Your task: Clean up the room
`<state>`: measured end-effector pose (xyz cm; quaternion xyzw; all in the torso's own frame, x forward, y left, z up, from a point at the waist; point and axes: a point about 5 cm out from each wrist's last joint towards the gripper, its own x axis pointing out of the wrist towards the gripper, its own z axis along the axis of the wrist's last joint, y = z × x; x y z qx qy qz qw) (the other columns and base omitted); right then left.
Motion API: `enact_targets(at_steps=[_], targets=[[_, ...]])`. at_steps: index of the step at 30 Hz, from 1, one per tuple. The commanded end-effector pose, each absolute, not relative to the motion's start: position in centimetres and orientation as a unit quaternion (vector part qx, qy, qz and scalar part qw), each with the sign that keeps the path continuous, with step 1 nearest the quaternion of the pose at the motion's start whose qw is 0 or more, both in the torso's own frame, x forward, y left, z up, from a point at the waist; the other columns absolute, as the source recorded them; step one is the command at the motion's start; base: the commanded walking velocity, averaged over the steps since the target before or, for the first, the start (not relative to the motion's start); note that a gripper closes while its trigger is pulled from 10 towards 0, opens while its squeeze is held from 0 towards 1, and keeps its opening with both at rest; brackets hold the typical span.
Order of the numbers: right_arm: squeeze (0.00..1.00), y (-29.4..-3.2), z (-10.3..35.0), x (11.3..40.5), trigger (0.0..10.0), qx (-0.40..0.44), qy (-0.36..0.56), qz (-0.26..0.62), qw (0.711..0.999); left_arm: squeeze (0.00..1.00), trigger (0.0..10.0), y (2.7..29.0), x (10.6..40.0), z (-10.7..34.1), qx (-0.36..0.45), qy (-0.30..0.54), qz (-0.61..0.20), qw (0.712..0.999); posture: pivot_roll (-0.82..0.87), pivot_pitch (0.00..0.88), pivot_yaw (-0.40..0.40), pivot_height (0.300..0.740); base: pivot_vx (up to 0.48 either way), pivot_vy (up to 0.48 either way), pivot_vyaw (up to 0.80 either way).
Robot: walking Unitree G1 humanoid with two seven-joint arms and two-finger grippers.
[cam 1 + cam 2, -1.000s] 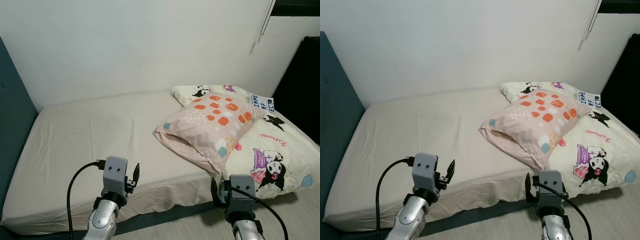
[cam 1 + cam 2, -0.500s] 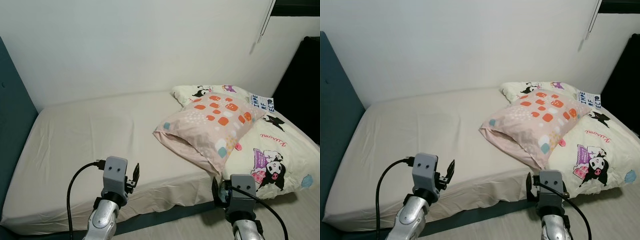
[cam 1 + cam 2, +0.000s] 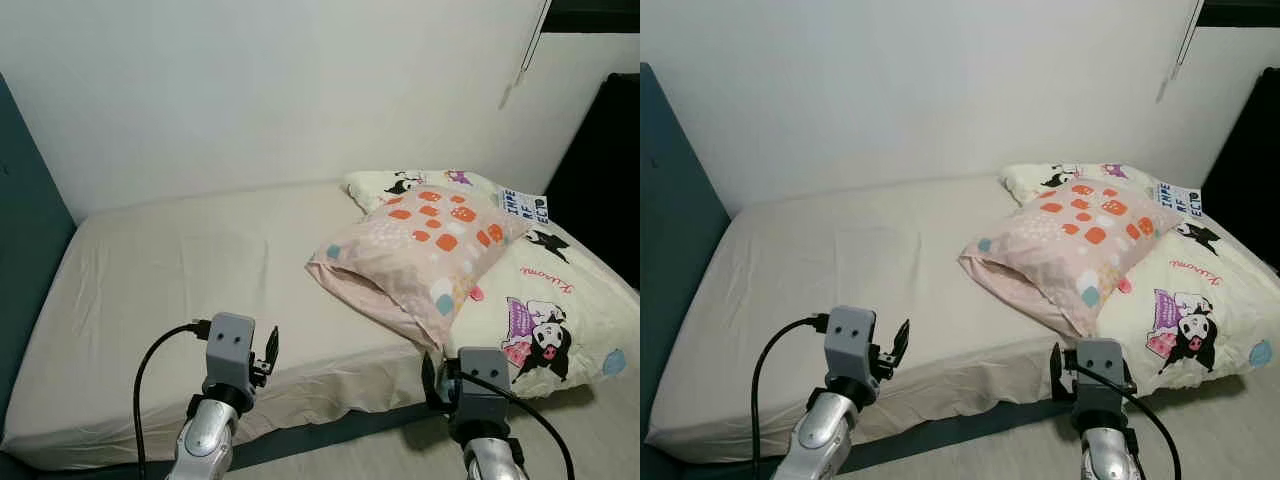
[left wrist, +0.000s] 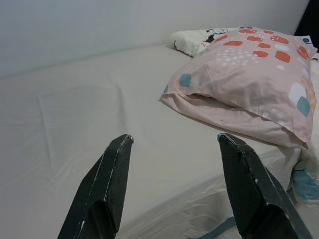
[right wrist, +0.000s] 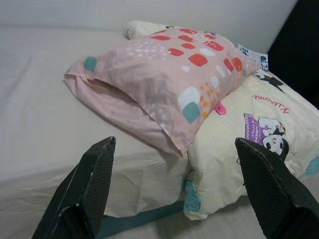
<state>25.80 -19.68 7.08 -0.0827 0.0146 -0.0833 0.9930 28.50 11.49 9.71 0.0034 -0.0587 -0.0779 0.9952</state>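
Note:
A pink pillow (image 3: 420, 250) with orange and teal patches lies on the right part of the bed (image 3: 180, 270). It leans on a cream cartoon-print duvet (image 3: 545, 300) bunched at the bed's right end. My left gripper (image 4: 173, 137) is open and empty, held low before the bed's near edge and pointing over the beige sheet. My right gripper (image 5: 174, 141) is also open and empty. It hovers by the near edge, just short of the pink pillow (image 5: 164, 74) and the duvet (image 5: 239, 134).
A dark teal headboard (image 3: 20, 250) bounds the bed on the left, and a white wall runs behind it. A dark panel (image 3: 600, 160) stands at the far right. A printed card (image 3: 524, 206) lies on the duvet. Light floor (image 3: 600, 440) shows at the lower right.

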Motion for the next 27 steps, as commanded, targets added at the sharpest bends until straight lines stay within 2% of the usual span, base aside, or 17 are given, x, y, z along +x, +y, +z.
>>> enact_targets(at_steps=[1, 18, 22, 27], targets=[[0.0, -19.8, 6.6, 25.7, 10.0, -0.088, 0.023, -0.084, 0.992, 0.0, 10.0, 11.5, 28.3, 9.0, 0.012, -0.044, -0.079, 0.996, -0.02, 0.092, -0.038, 0.74, 0.0, 0.0, 0.0], [0.0, -19.0, 6.5, 25.8, 10.0, -0.088, 0.016, -0.053, 0.995, 0.0, 10.0, 11.6, 28.2, 8.8, 0.014, -0.043, -0.079, 0.996, -0.01, 0.077, -0.046, 0.74, 0.0, 0.0, 0.0], [0.0, -18.8, 5.6, 25.9, 10.0, -0.115, 0.042, -0.05, 0.991, 0.0, 10.0, 11.9, 28.2, 8.5, 0.018, -0.038, -0.073, 0.996, -0.02, 0.07, -0.038, 0.74, 0.0, 0.0, 0.0], [0.0, -19.1, 4.8, 26.0, 10.0, -0.111, 0.063, -0.067, 0.99, 0.0, 10.0, 12.2, 28.5, 8.3, 0.025, -0.032, -0.064, 0.997, -0.03, 0.07, -0.02, 0.74, 0.0, 0.0, 0.0]])
